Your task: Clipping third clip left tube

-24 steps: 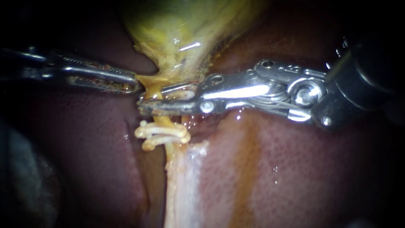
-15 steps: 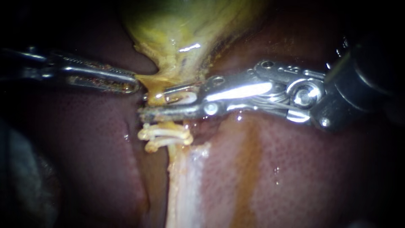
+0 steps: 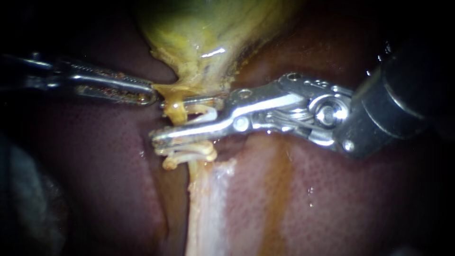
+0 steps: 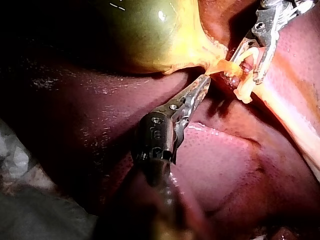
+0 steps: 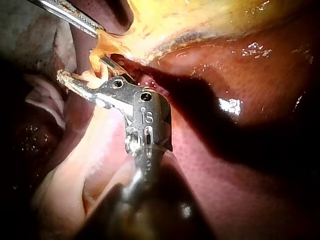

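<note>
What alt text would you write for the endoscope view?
The right instrument holds its pincer open across a yellow tube, a white clip inside it, just above two clips already on the tube. The left instrument grips the gallbladder at its neck.

Your left instrument (image 4: 204,80) reaches forward, its jaws closed on the yellow neck of the green gallbladder (image 4: 150,30). Just ahead, the jaws of your right instrument (image 4: 245,74) stand apart around a pale clip (image 4: 244,91) on the tube (image 4: 286,119). Dark red liver (image 4: 225,165) lies beneath.

Pale tube (image 3: 201,204), seemingly speckled maroon liver (image 3: 355,189)
</note>
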{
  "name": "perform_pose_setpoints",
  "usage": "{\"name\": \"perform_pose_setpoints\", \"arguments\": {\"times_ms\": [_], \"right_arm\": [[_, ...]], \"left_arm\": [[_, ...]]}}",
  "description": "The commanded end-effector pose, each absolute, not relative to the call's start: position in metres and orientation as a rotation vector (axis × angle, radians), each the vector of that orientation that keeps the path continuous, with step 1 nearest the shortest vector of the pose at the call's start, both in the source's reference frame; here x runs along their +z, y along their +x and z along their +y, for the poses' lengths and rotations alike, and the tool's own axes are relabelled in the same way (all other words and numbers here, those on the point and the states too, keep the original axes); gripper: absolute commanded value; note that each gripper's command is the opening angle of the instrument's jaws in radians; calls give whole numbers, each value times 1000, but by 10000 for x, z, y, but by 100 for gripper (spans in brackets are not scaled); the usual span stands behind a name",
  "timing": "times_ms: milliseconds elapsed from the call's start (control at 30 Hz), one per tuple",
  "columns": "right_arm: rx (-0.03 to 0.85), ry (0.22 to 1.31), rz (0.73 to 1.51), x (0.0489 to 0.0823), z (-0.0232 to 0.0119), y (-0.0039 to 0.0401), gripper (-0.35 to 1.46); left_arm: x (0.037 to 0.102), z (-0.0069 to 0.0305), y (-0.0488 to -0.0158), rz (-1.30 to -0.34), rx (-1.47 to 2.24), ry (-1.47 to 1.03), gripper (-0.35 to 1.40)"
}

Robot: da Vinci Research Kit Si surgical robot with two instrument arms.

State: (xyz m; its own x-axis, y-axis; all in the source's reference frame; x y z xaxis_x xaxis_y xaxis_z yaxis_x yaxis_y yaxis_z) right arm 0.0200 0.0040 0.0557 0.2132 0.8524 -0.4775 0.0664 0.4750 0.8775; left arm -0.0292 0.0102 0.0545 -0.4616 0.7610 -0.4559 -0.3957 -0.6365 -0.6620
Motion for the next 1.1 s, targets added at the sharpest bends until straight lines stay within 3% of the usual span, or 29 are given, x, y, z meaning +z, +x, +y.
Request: {"name": "perform_pose_setpoints", "arguments": {"times_ms": [33,367,800,1100], "right_arm": [[680,947,1244,565,37,199,49],[687,953,1221,613,17,194,50],[696,948,1216,627,22,200,50],[711,951,1254,629,27,221,50]], "left_arm": [[545,102,-292,-621,2123,-985,-35],[545,102,-292,-620,2123,-985,-35],[546,102,-293,-619,2123,-985,-35],[546,102,-293,-619,2123,-985,-35]]}}
